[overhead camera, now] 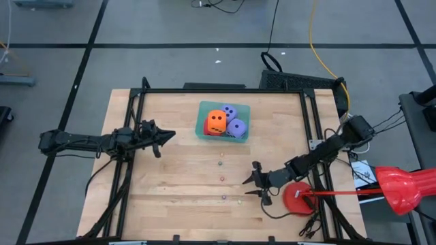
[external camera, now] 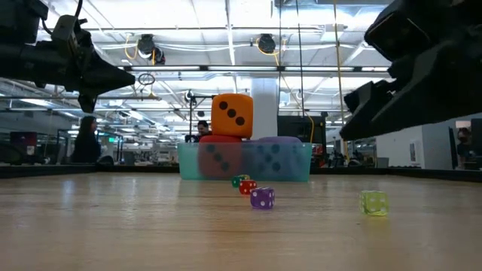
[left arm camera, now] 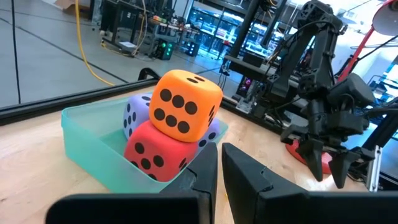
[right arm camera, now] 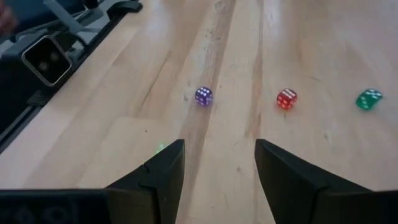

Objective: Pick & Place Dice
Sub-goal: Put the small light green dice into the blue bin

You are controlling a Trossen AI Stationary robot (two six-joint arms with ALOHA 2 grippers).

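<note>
On the wooden tabletop [overhead camera: 170,177], a teal bin [overhead camera: 204,128] is sitting toward the far edge and is holding four large soft dice. The orange die [overhead camera: 216,122] is lying uppermost, resting on the red die [left arm camera: 155,154]. Two purple dice [overhead camera: 234,120] are lying beside them in the same bin.

Five tiny translucent dice are lying loose on the bare wood nearer the front. These are a green mini die [right arm camera: 369,99], a red mini die [right arm camera: 286,98], a violet mini die [right arm camera: 203,96], a yellow mini die [external camera: 373,202] and an orange mini die. The first three are lying in a row, each apart from the next.

The right pincer [overhead camera: 252,182] is hovering low near the front right, with its jaws standing wide apart and holding nothing. The violet mini die is lying ahead of its fingertips, untouched.

The left pincer [overhead camera: 168,137] is waiting at the left side, pointing toward the bin, clenched and empty. A red disc [overhead camera: 298,198] is lying by the right edge.
</note>
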